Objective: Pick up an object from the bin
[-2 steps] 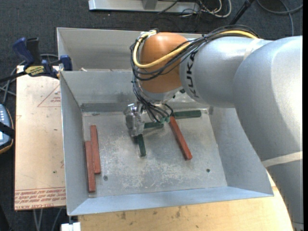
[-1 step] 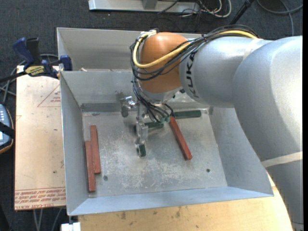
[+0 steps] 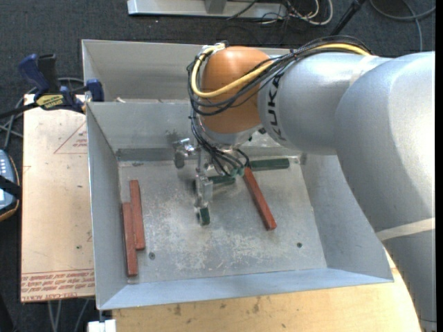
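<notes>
Bin: grey metal bin [image 3: 104,206] with sloped walls and a scuffed, dusty floor.
Arm: the silver arm [image 3: 346,116] reaches in from the right, its wrist under an orange cover [image 3: 232,88] looped with yellow and black cables [image 3: 208,68].
Tool: the tool [image 3: 203,209] hangs straight down over the middle of the floor, its tip at or just above the metal.
Tool state: cannot tell whether it is apart or together. A small dark green patch shows at its lower end, but I cannot tell whether that is part of it or a loose piece.
Nearest thing: a short dark green stick [image 3: 225,180] lies just to the right of the tool, by the upper end of a red-brown wooden stick [image 3: 259,200] that slants down to the right.
Back of floor: a longer dark green bar [image 3: 270,163] lies along the rear wall.
Left side: a pair of red-brown sticks [image 3: 137,216] lies side by side, touching, well apart from the tool.
</notes>
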Controlling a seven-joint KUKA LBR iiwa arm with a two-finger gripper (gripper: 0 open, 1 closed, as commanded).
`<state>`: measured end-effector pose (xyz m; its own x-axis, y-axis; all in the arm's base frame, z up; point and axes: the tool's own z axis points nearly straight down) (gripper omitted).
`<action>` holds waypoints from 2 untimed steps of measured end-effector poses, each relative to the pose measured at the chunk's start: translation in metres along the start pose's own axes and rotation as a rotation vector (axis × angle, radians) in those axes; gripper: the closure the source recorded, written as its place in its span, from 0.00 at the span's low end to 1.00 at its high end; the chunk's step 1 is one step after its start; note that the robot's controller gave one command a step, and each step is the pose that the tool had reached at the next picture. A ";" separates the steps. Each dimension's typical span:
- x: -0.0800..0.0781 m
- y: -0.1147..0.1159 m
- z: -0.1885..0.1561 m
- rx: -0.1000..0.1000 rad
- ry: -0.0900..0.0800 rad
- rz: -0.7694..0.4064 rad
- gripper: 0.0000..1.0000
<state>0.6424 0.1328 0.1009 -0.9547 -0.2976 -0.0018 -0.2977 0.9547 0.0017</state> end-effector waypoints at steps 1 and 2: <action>0.002 0.008 -0.019 0.001 0.006 -0.126 0.00; 0.017 -0.037 -0.009 0.000 -0.006 -0.266 0.00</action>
<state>0.6368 0.0926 0.1103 -0.8427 -0.5383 -0.0077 -0.5383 0.8427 0.0005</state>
